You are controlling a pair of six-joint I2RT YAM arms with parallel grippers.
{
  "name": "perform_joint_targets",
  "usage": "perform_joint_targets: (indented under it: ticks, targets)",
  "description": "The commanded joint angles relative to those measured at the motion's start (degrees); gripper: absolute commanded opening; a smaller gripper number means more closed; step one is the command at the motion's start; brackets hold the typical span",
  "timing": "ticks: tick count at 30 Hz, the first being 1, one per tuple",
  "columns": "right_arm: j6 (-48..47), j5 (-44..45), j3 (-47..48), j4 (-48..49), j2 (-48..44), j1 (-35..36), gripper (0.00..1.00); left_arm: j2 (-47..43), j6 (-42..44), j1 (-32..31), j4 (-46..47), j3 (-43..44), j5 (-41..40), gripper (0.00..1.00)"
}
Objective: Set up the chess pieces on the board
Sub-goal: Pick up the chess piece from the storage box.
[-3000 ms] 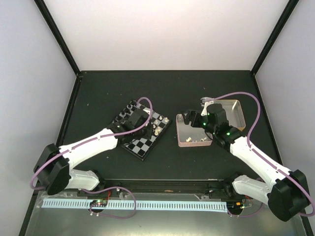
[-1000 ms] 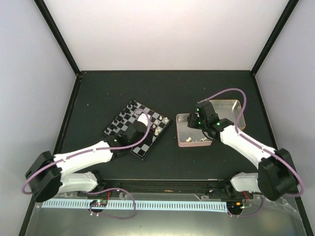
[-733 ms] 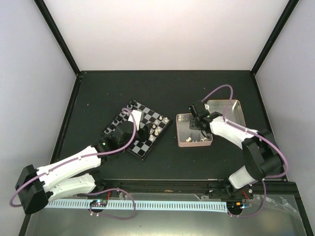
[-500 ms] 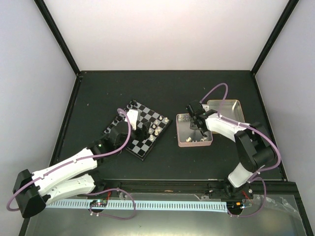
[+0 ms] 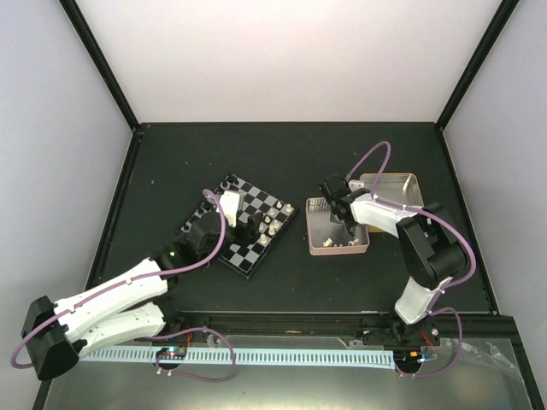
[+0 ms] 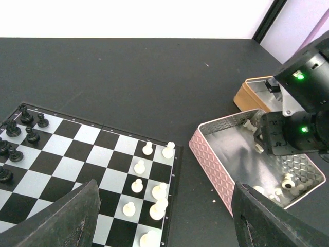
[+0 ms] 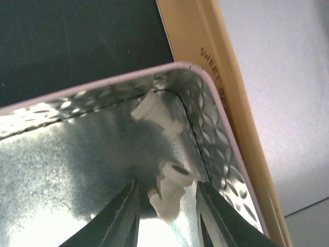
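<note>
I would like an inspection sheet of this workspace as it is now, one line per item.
Surface: matte black tabletop, a few pale specks.
Job's things: small black-and-silver checked chessboard lies skewed; cream-white chess pieces stand near its edge facing the shallow pink metal tin, more lie inside that tin.
Clutter: gold rectangular tin beside the pink tin; tiny black chess pieces at the board's opposite end.
End effectors: left end effector open above the board; right end effector open inside the pink tin, fingers either side of one lying white piece.
Cables: purple cables arch above both arms.
Surroundings: white walls, black corner posts.
</note>
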Motion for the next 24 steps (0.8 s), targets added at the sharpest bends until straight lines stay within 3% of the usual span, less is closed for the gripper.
perform_joint_targets:
  ticks: [1, 24]
  targets:
    - [3.14, 5.68, 1.92, 0.32, 0.93, -0.5, 0.31, -0.86, 0.81, 0.33, 2.2, -0.15, 2.05, 0.72]
    - [2.91, -3.83, 1.03, 3.7, 3.26, -3.3, 0.23, 0.65, 0.05, 0.33, 2.19, -0.31, 4.0, 0.73]
